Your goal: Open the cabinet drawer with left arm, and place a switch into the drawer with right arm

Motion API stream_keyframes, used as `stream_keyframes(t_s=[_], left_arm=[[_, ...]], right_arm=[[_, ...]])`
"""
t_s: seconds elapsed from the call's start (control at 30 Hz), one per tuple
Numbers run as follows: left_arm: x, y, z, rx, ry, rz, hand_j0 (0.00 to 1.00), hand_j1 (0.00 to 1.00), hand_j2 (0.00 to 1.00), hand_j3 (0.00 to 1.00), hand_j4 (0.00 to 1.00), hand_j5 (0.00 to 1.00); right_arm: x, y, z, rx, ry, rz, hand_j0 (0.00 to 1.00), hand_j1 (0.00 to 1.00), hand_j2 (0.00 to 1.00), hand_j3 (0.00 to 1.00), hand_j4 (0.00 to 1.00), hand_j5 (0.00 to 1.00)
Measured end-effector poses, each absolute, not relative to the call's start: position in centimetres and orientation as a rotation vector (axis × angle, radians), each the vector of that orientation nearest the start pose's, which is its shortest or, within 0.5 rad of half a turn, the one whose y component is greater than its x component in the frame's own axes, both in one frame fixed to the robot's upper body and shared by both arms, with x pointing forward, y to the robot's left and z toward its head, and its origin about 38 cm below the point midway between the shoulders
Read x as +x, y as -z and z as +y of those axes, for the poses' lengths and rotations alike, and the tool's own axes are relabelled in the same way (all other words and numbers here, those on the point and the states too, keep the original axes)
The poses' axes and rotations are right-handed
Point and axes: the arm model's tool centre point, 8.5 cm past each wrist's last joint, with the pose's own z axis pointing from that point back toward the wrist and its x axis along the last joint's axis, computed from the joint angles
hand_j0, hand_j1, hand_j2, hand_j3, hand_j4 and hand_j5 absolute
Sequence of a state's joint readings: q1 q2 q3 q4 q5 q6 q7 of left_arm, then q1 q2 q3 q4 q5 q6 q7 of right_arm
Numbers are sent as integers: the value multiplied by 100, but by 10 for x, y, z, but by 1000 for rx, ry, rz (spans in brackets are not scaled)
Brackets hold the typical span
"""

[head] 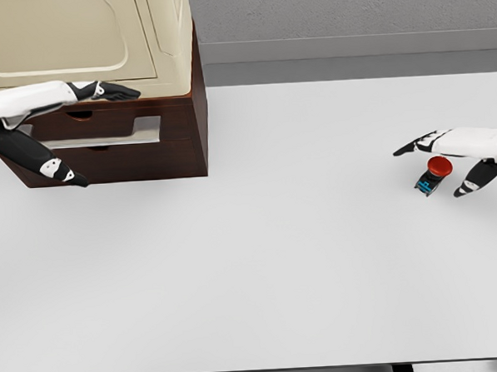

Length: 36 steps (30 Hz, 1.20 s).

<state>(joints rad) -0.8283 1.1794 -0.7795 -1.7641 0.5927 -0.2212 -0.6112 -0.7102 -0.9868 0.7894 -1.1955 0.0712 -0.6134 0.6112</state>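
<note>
Far left of the broad white table (261, 260): dark brown wooden cabinet (175, 144) with a cream top, drawers all shut. Against its front, white-and-black left hand (78, 120), fingers spread and loose, gripping nothing, upper fingers level with the drawer. Well apart to the cabinet's right, near the table's right edge: small switch with red round button and dark base (432, 175), tilted. Around it, right hand (455, 160), fingers open, enclosing without clamping.

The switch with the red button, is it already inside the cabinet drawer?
No, the switch sits on the white table at the far right, under the right hand, well apart from the cabinet.
</note>
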Motion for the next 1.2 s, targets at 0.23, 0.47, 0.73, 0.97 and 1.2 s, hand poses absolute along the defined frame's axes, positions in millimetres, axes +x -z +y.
stream_keyframes(t_s=[0.23, 0.47, 0.73, 0.97, 1.2], left_arm=[[386, -334, 317, -171, 1533, -1524, 100, 100, 100, 100, 100, 100], [386, -328, 320, -178, 1522, -1509, 100, 100, 100, 100, 100, 100], [387, -321, 329, -156, 1479, -1441, 100, 100, 100, 100, 100, 100], [385, -317, 336, -138, 1467, -1407, 100, 100, 100, 100, 100, 100], [386, -316, 340, -126, 1452, -1389, 100, 100, 100, 100, 100, 100]], right_arm=[[431, -194, -413, -242, -1853, -1158, 84, 84, 84, 84, 84, 84], [431, -193, -413, -241, -1853, -1157, 81, 81, 81, 81, 81, 81], [429, -191, -413, -237, -1853, -1151, 77, 77, 77, 77, 77, 77], [429, -191, -413, -237, -1853, -1151, 72, 72, 72, 72, 72, 72], [429, -191, -414, -237, -1852, -1151, 69, 69, 69, 69, 69, 69]])
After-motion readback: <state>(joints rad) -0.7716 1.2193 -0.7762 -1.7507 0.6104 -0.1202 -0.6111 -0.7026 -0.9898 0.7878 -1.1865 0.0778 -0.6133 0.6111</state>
